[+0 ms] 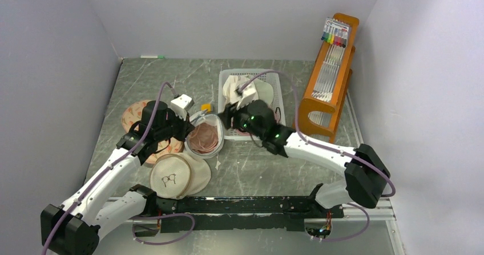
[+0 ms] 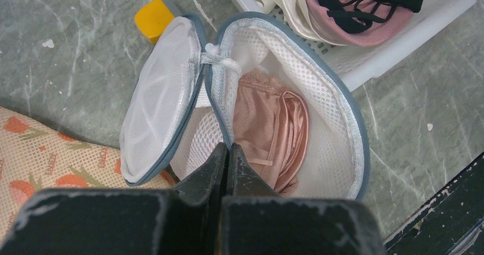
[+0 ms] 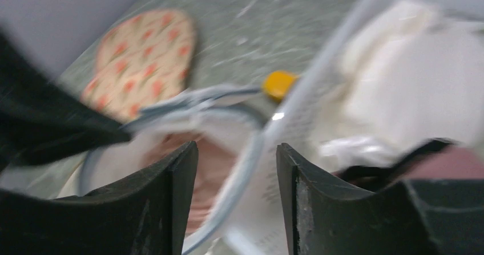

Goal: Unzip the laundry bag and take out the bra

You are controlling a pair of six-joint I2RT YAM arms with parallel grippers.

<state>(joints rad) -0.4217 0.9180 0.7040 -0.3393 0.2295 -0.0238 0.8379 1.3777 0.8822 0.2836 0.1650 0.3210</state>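
Lying open on the desk (image 2: 68, 55), laundry bag (image 2: 337, 124): white mesh, grey-blue zipper band, round flap (image 2: 157, 95) standing aside, by the left gripper (image 2: 228, 152). Left gripper: closed tight on the bag's near rim. In the bag, just beyond that gripper: folded pink satin garment (image 2: 268, 129). Bra (image 2: 365, 15): pink, black straps, in the white basket (image 2: 394, 55), beyond and right of the left gripper, beside the right gripper (image 3: 237, 149). Right gripper: about half open, holding nothing; its view is blurred, with the basket rim below it. Yellow block (image 2: 153, 16): beyond the flap. Flowered pad (image 2: 34, 152): left of the left gripper.
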